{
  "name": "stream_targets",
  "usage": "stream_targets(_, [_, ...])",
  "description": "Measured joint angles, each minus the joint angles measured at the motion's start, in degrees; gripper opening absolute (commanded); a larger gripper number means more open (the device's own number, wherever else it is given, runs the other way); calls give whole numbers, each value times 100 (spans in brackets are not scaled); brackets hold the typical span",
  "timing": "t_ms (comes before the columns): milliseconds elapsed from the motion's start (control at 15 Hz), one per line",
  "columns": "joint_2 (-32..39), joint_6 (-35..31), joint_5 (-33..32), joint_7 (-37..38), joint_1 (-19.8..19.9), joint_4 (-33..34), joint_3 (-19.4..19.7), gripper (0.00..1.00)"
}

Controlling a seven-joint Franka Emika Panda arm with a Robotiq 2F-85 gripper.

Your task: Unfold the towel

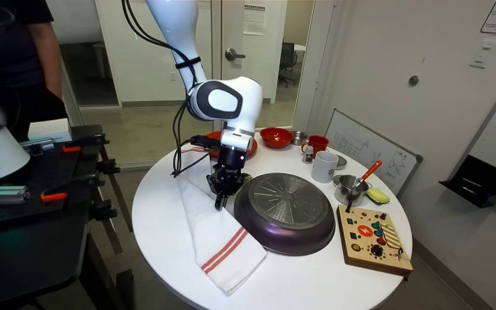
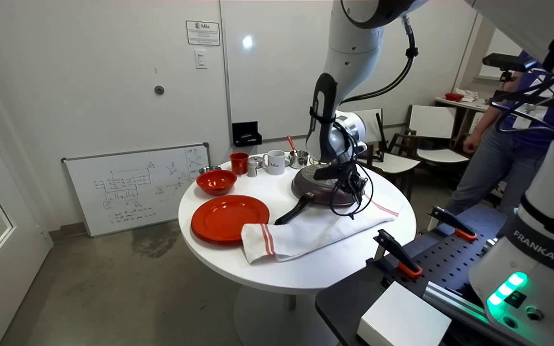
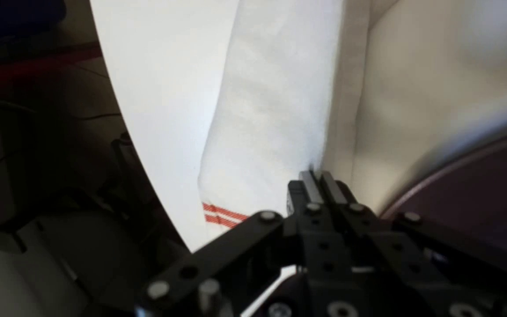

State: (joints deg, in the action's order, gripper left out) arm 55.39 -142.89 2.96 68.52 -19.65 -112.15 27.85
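White towel: laid folded, red-striped at both ends, from about 10 o'clock to 7 o'clock on the round tabletop, as seen in an exterior view.
Dark pan: turned base up, placed near the middle, just beside the towel.
Black gripper: pointed down at the towel's long edge nearer the pan; its jaws are set narrow, nearly together, at a fold in the wrist view; whether cloth is pinched between them cannot be told.
Red bowl: set at 12 o'clock.
White mug: set near 1 o'clock.
Wooden box: set between 3 and 4 o'clock.
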Motion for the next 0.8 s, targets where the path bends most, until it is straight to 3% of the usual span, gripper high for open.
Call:
stream_targets(133, [0,371,-396,576,-274,89,171,6])
stream_targets(333, [-2,1046,-844,1180,-359,266,204,7])
stream_targets(600, [-14,1934,-1227,1562,-217,477,123,7])
stream_targets(800, [-54,2699,-1316,1555,104,662,-183,7])
